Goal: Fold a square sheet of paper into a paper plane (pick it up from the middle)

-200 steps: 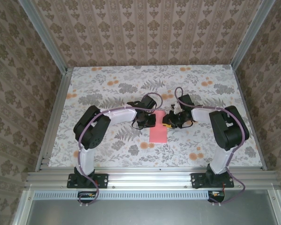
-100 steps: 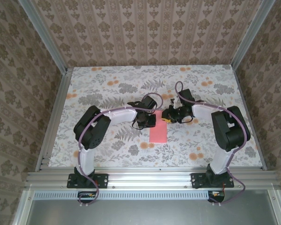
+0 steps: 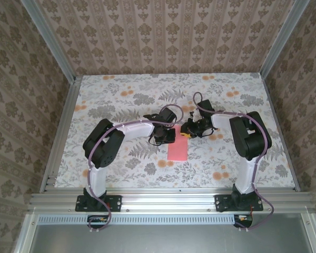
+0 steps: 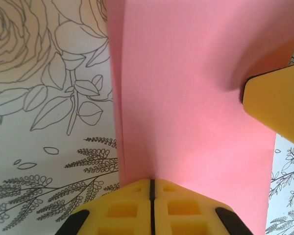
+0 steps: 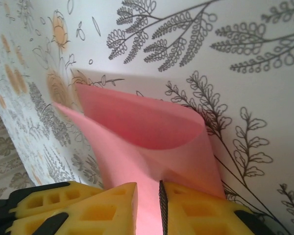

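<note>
Shift: my right gripper [image 5: 148, 198] has moved up the square sheet of paper [image 4: 186, 98], part open at its raised flap.
Anchor: my left gripper [image 4: 151, 188], jaws closed, presses its edge.
Meaning: fold underway.

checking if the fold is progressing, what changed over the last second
The right gripper, part open at the pink paper's right side, shifted slightly forward, and its elbow swung inward. The left gripper stayed shut, pressing the paper's left side; the paper lay where it was.
</note>
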Robot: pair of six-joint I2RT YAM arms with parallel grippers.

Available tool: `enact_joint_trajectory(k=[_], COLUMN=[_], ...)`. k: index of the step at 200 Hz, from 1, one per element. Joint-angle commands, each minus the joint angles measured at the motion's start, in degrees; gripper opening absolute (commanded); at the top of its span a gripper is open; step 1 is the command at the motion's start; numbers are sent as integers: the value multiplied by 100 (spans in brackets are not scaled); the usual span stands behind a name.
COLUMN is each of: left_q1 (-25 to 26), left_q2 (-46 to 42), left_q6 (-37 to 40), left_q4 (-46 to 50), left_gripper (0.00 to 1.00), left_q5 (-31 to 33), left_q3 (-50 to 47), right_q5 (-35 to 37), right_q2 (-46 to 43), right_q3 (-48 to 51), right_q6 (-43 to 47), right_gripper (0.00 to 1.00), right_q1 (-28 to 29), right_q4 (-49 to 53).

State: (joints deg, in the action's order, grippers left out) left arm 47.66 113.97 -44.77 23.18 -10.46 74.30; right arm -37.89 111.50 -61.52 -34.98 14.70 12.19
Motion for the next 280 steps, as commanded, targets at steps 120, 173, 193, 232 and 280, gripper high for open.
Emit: enact_joint_trajectory(k=[120,173,193,232,280], left_q1=[107,121,121,130,130], left_q2=[253,219,213,231,238], left_q6=[136,166,173,155,153], left_q4=[626,714,714,679,675], left_gripper=[8,8,8,8,8], left_q5=[208,260,272,242,261], left_q3=[-116,-127,-126,-93,-106], right_q5=[169,457,275,263,568], right_q2=[396,97,-39,237,697], right_q3=[-367,-564,-752,-949,-836], right_q6=[178,307,269,286,332], right_gripper=[23,22,23,23,23], right_q1=[-169,-187,-220,-253,-253], right_q4=[271,640,667,720,696])
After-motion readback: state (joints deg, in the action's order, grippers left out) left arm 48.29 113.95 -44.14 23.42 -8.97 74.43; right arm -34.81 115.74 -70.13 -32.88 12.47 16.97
